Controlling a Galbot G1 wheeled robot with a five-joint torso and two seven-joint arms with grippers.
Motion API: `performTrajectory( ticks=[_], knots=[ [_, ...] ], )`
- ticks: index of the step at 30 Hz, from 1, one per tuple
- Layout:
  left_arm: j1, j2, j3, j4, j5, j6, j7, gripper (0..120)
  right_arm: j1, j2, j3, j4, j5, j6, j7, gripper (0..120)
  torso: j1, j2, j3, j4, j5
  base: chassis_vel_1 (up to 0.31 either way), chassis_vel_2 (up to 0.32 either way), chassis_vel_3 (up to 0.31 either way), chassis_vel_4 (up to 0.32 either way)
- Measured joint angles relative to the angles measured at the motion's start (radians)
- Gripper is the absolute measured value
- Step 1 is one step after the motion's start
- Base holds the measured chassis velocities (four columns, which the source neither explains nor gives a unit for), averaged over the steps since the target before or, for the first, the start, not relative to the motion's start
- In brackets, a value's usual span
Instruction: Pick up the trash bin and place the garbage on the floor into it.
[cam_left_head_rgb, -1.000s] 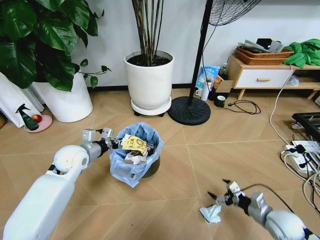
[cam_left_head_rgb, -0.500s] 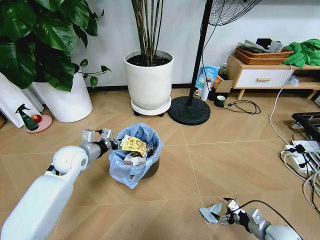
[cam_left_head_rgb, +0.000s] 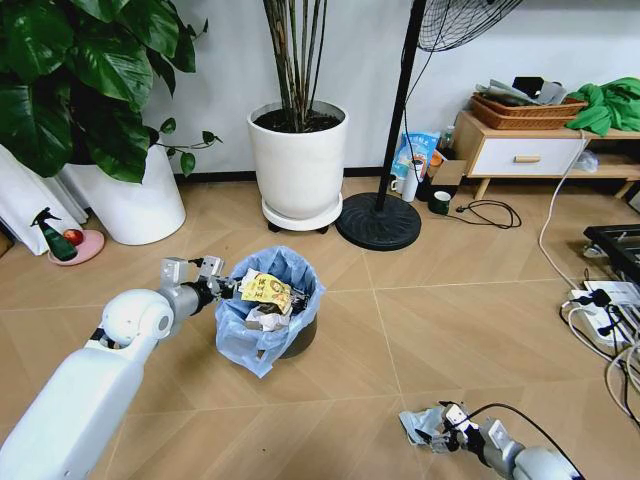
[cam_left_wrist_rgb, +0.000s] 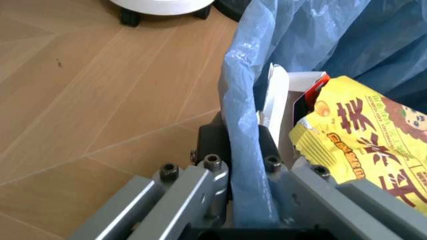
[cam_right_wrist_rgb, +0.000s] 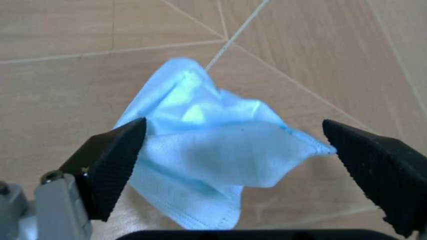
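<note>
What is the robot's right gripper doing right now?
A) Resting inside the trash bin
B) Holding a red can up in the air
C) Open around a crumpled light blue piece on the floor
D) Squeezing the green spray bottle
C: the right wrist view shows the right gripper with its fingers spread wide on either side of the crumpled light blue piece, which lies on the floor.

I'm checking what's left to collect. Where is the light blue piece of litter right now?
In the head view it lies on the floor at the lower right, between the open fingers of the right end effector, right of the trash bin.
</note>
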Motion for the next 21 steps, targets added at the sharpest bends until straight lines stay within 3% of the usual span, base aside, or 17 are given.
performTrajectory(
  ticks=[6, 13, 21],
  knots=[
    [-0.007, -0.001, 0.0, 0.002, 0.0, 0.0, 0.0, 0, 0.016, 0.016, -0.011, -0.029, -0.009, 0.008, 0.007, 87, 0.0, 0.0, 0.0, -0.0002, -0.0003, 0.0, 0.0, 0.0, 0.0],
    [-0.009, -0.009, 0.003, 0.007, 0.0, 0.0, -0.003, 0, 0.034, 0.021, -0.023, -0.057, -0.009, 0.015, 0.019, 64, 0.0, 0.0, 0.0, -0.0001, -0.0003, 0.0, 0.0, 0.0, 0.0],
    [-0.012, -0.011, 0.006, 0.008, 0.001, 0.0, -0.007, 0, 0.043, 0.036, -0.026, -0.085, -0.012, 0.034, 0.024, 29, 0.0, 0.0, 0.0, -0.0001, -0.0004, 0.0, 0.0, 0.0, 0.0]
  ],
)
